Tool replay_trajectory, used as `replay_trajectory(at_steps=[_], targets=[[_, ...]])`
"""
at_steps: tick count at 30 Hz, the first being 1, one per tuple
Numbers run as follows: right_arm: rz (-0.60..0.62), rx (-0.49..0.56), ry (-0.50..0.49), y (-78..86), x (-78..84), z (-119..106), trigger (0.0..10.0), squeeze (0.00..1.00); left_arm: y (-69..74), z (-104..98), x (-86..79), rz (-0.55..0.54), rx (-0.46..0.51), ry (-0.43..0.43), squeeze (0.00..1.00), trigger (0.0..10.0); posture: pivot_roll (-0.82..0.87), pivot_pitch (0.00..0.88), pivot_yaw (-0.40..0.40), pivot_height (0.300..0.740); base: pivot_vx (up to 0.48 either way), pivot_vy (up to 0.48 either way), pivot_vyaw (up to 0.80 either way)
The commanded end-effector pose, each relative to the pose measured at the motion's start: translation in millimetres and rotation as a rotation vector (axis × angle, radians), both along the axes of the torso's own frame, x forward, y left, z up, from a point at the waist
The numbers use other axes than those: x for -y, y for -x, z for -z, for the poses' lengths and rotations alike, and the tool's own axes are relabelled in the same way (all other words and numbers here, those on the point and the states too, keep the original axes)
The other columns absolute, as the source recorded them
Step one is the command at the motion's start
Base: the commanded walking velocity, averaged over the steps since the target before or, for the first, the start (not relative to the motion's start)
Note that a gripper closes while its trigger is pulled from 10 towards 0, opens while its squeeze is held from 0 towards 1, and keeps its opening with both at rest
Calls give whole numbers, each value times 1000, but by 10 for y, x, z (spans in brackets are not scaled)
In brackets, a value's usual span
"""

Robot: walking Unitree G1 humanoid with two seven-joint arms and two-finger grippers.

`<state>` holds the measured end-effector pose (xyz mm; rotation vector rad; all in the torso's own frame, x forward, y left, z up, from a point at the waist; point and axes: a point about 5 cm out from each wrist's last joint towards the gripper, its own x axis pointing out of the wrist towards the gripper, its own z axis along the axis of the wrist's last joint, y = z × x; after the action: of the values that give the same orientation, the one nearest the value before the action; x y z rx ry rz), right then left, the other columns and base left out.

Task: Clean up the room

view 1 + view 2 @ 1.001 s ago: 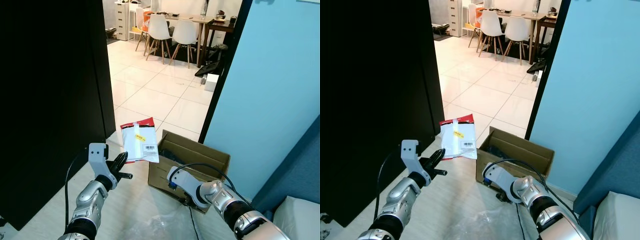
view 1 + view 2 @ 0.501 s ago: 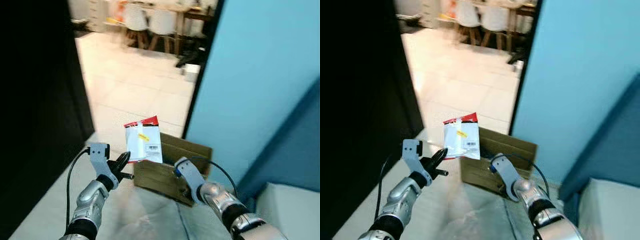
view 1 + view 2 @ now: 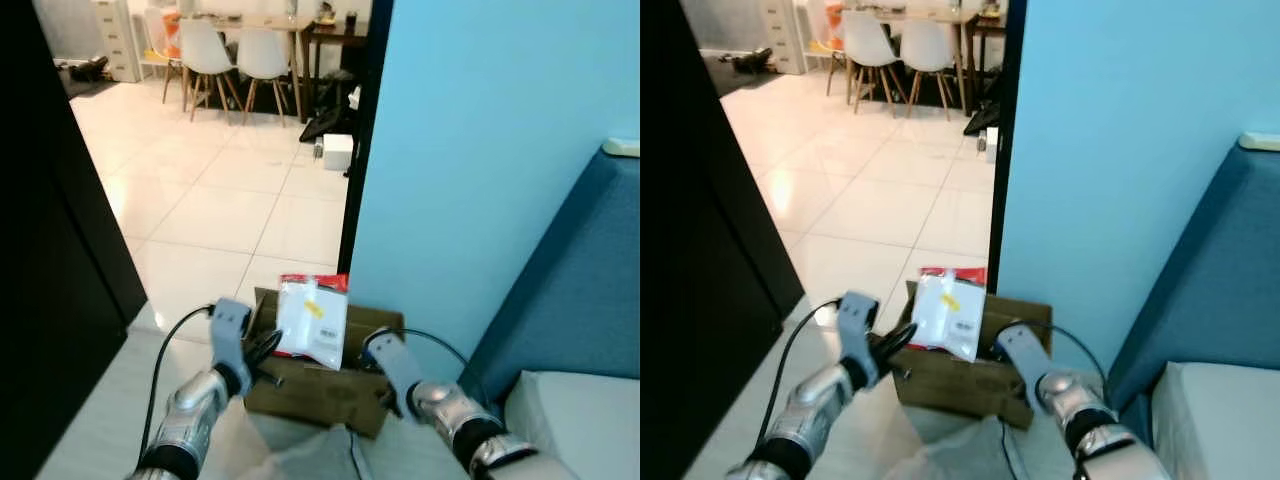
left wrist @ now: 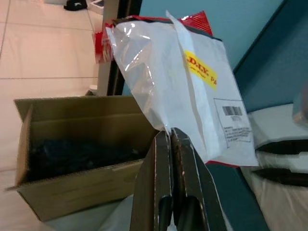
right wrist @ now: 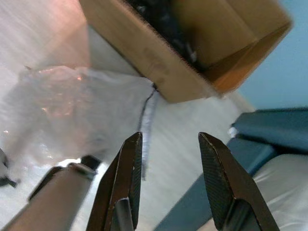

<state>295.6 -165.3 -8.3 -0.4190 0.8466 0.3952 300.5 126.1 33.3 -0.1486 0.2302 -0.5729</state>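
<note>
My left gripper (image 3: 268,348) is shut on the lower edge of a white plastic mailer bag (image 3: 313,321) with a red back, a yellow label and a barcode; the left wrist view shows its fingers (image 4: 169,159) pinching the bag (image 4: 187,91). The bag hangs above an open brown cardboard box (image 3: 320,395) on the floor, which holds dark items (image 4: 72,151). My right gripper (image 5: 168,159) is open with nothing between its fingers, low beside the box (image 5: 159,62) on its right side, over crumpled clear plastic film (image 5: 62,106).
A light blue wall (image 3: 480,150) rises right behind the box, a dark blue sofa (image 3: 570,300) stands at the right. A black door (image 3: 50,220) is on the left. Through the doorway lie white tiles, white chairs (image 3: 220,55) and a table. A cable (image 3: 420,335) loops by my right arm.
The camera has swung right and closer to the box. The bag in my left gripper now hangs directly above the box opening. My right gripper stays low beside the box.
</note>
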Motion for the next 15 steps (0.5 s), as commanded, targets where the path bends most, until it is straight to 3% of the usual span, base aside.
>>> replay_trajectory(at_steps=[1,15], targets=[[-2,-2,-13,2,-57,7,10000,0,31,70,-69,-9,-32,-49,0,10000,43,0,-63,719,371,0,0],[-7,-66,14,81,-35,78,10000,0,93,211,13,77,-97,-218,0,10000,31,0,-63,719,371,0,0]])
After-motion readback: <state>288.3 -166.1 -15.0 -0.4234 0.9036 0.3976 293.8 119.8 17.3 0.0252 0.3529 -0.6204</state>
